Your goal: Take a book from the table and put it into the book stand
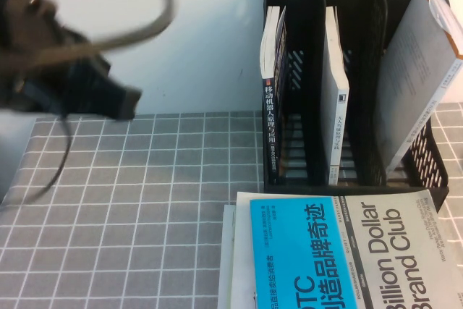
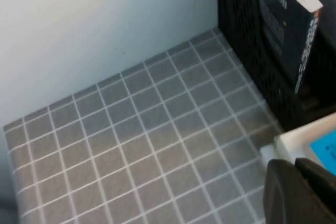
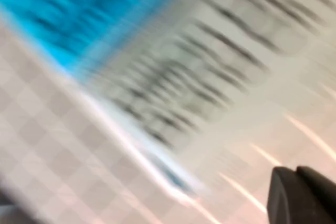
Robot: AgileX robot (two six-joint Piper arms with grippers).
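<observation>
A black book stand [image 1: 311,5] stands at the back right with three upright books: one in the left slot [image 1: 272,85], a white one in the middle [image 1: 334,92], and a grey one leaning in the right slot [image 1: 419,70]. A blue and grey book [image 1: 340,251] lies flat on a stack at the front right. My left gripper [image 1: 124,103] hovers, blurred, high above the table's left side; in the left wrist view it [image 2: 295,169] is shut and empty, near the stack's corner [image 2: 310,142]. My right gripper [image 3: 296,174] is shut, close over the blurred flat book [image 3: 157,51].
The table carries a grey checked cloth [image 1: 130,200], bare across the left and middle. A white wall [image 1: 195,34] rises behind it. The stand's dark side and left book [image 2: 283,24] show in the left wrist view. A cable [image 1: 145,12] loops over the left arm.
</observation>
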